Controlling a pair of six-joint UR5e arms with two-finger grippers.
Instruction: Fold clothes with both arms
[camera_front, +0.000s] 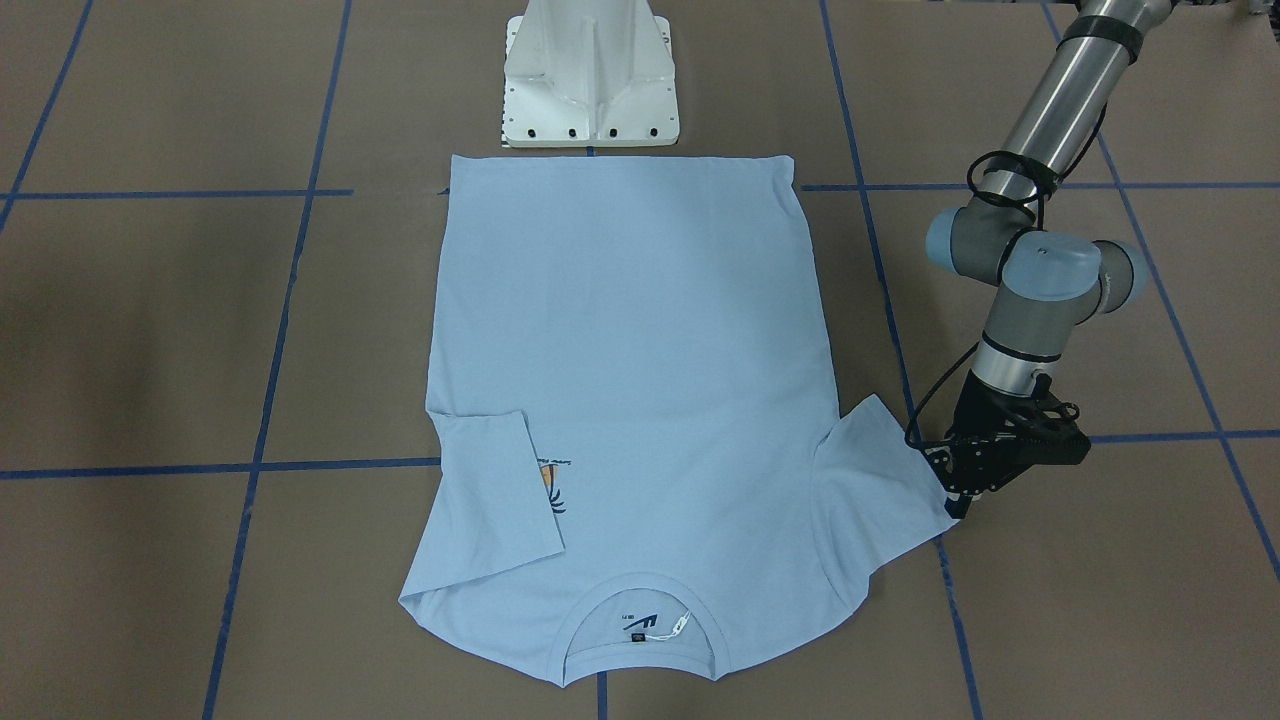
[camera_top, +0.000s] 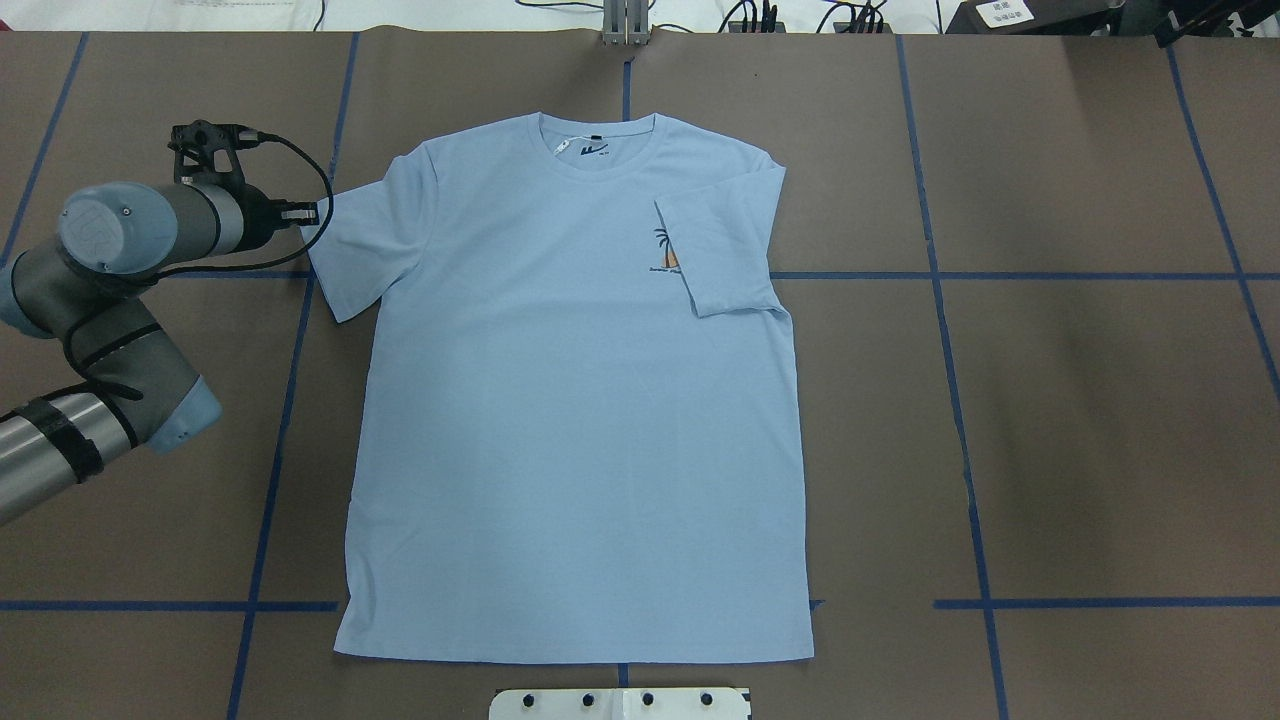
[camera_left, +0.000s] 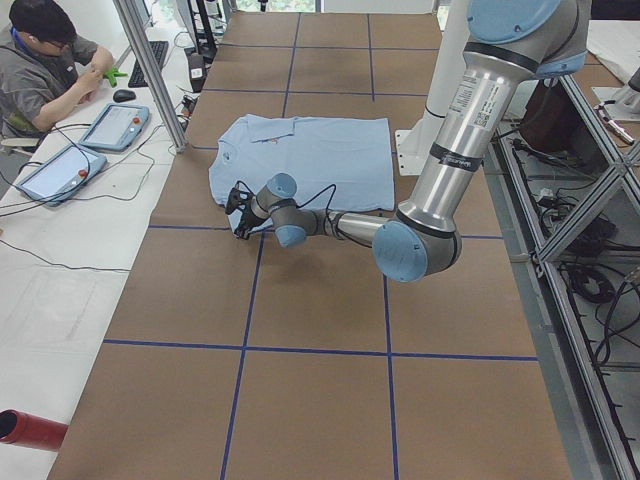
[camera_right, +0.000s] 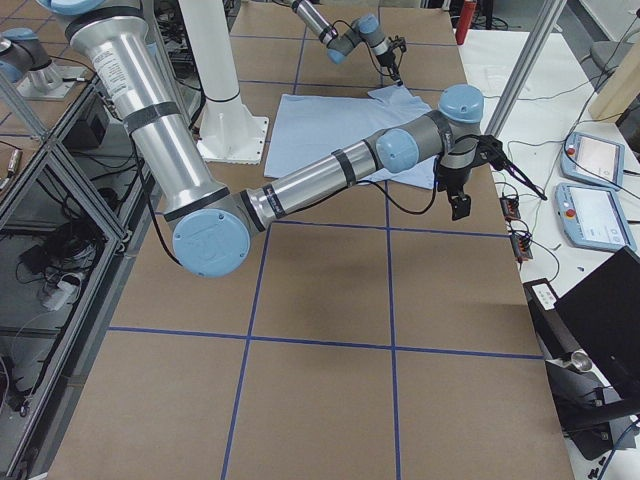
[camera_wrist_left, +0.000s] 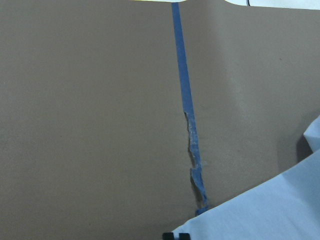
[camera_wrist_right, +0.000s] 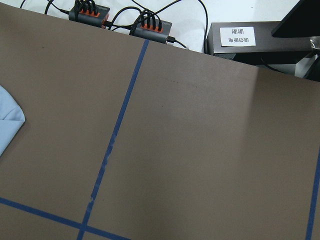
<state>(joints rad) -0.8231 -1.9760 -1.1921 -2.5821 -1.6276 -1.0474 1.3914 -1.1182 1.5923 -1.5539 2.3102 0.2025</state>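
Overhead view shows the shirt (camera_top: 570, 420) flat on the table (camera_top: 1050, 420), collar (camera_top: 600, 128) at the far side, its open sleeve (camera_top: 365, 245) pointing to the left gripper (camera_top: 308, 212), which sits just beside it, the right gripper (camera_right: 459, 205) well apart; the left one is shut; how wide the right one is open, I cannot tell.

T-shirt (camera_top: 580, 420): flat on the surface (camera_top: 1080, 420), collar far.
Right-side sleeve (camera_top: 722, 250): folded inward, edging the print (camera_top: 664, 250).
Left gripper (camera_top: 316, 212): at the spread sleeve (camera_top: 365, 245).
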